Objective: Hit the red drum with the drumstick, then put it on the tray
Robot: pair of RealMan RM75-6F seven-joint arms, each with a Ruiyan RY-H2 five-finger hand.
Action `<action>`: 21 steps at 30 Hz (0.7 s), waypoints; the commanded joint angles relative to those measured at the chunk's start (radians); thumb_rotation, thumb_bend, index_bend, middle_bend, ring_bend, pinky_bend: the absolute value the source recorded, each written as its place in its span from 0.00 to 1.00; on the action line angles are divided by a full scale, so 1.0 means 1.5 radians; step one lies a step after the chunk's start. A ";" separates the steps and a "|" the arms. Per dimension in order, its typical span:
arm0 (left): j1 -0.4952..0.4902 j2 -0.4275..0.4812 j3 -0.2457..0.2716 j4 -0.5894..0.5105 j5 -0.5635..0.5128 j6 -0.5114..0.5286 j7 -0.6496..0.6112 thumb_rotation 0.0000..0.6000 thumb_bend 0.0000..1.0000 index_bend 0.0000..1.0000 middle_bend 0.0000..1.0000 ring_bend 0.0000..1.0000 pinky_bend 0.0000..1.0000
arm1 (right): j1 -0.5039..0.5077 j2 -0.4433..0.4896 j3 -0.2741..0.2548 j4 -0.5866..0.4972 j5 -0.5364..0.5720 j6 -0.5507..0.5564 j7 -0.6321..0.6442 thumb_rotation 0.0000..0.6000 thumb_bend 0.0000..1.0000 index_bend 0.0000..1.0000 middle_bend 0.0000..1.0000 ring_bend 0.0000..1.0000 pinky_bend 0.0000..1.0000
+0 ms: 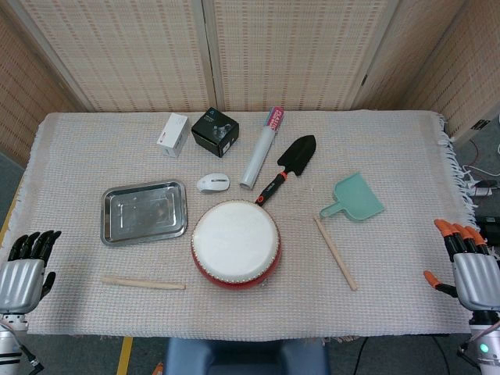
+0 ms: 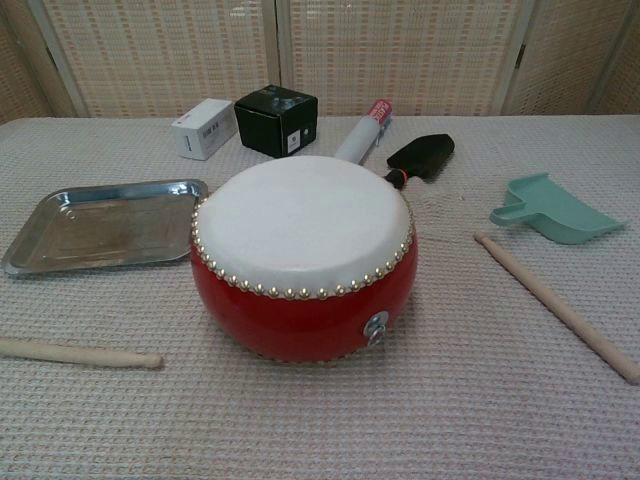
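The red drum (image 1: 235, 244) (image 2: 303, 255) with a white skin stands at the table's front centre. One wooden drumstick (image 1: 143, 283) (image 2: 79, 353) lies flat to its front left; a second drumstick (image 1: 336, 253) (image 2: 556, 304) lies to its right. The empty metal tray (image 1: 144, 211) (image 2: 105, 224) sits left of the drum. My left hand (image 1: 25, 269) hovers at the table's front left edge, holding nothing, fingers extended. My right hand (image 1: 469, 266), with orange fingertips, waits at the front right edge, also empty and spread. Neither hand shows in the chest view.
Behind the drum lie a white mouse (image 1: 212, 183), a black trowel (image 1: 287, 166) (image 2: 420, 158), a white tube (image 1: 261, 147) (image 2: 364, 131), a black box (image 1: 216, 131) (image 2: 277, 121) and a white box (image 1: 173, 134) (image 2: 203, 128). A teal scoop (image 1: 355, 198) (image 2: 553, 209) lies at the right.
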 commanded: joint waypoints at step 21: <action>-0.034 0.016 0.029 -0.046 0.079 -0.038 -0.079 1.00 0.42 0.31 0.15 0.12 0.11 | -0.010 0.007 -0.001 0.028 -0.038 0.037 0.042 1.00 0.18 0.04 0.10 0.01 0.11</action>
